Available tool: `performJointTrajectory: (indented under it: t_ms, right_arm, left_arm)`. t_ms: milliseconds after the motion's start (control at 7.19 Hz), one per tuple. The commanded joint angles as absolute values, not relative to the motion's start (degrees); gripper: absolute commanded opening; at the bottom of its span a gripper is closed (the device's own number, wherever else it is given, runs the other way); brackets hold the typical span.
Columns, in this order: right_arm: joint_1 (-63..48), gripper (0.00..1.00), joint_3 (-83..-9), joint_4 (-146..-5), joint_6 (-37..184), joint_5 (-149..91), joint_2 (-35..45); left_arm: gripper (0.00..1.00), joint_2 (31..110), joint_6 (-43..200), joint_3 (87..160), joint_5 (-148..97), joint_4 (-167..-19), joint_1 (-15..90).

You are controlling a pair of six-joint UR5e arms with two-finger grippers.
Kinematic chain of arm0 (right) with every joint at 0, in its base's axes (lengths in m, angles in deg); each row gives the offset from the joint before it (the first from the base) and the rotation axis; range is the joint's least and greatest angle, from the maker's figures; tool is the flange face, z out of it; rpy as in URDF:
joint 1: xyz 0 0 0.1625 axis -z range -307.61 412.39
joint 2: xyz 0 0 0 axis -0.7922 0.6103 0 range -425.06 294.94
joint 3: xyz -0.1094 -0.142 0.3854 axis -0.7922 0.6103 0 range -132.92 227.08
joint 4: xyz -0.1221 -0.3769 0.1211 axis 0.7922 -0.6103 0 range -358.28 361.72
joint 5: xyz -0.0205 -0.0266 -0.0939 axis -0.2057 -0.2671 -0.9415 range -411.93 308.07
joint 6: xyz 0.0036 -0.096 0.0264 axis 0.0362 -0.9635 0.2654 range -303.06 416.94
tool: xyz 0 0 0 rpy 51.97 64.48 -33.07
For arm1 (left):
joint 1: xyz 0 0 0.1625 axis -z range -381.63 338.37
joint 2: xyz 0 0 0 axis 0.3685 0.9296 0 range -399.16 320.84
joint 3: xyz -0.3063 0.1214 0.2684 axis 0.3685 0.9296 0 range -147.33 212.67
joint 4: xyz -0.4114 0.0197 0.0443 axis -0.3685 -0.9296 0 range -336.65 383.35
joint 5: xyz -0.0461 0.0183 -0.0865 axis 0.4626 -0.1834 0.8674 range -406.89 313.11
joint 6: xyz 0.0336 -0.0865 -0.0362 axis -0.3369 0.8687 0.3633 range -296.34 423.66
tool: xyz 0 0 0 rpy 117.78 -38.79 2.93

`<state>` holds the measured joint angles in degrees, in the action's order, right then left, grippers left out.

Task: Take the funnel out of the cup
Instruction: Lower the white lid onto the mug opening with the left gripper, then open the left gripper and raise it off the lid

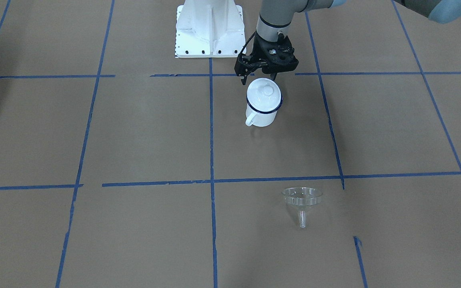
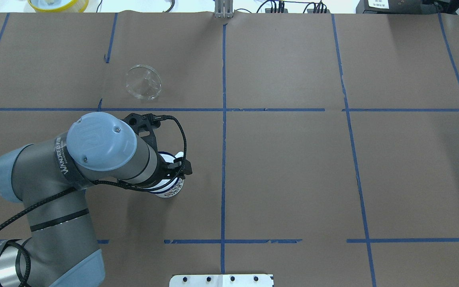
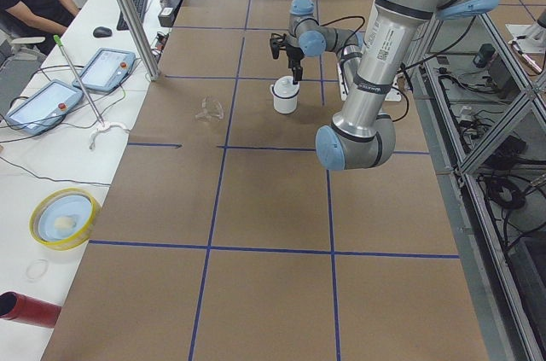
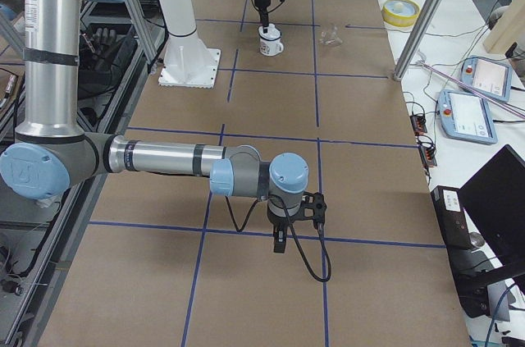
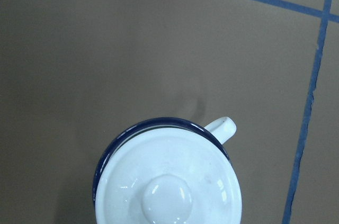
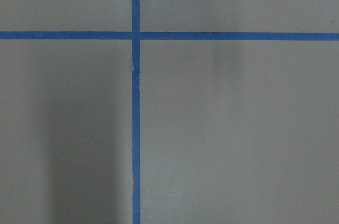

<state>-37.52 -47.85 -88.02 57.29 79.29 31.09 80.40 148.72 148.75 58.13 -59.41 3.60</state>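
The cup is a white mug with a dark blue rim, standing upright with a white knobbed lid on it. It also shows in the left wrist view with the lid askew on it. The clear funnel lies on the brown table by itself, well away from the cup, and it shows in the overhead view. My left gripper hangs just above and behind the cup, jaws apart and empty. My right gripper hangs over bare table far from both; it is open.
The white robot base plate stands behind the cup. A yellow bowl and two tablets lie on the side bench beyond the table edge. Blue tape lines cross the brown table.
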Motion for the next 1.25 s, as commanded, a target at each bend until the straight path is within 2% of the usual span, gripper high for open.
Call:
performJointTrajectory:
  t_ms: [0, 556, 1112]
  right_arm:
    - [-37.5, 1.0, -47.8, -88.0, 57.3, 79.3, 31.1]
    - [-37.5, 1.0, -47.8, -88.0, 57.3, 79.3, 31.1]
    - [-37.5, 1.0, -47.8, -88.0, 57.3, 79.3, 31.1]
  left_arm:
    - [1.0, 81.9, 148.7, 146.9, 58.0, -59.5, 2.5]
    - [1.0, 81.9, 148.6, 144.6, 57.9, -62.0, 2.5]
    - [1.0, 81.0, 148.4, 149.1, 57.8, -61.6, 3.2]
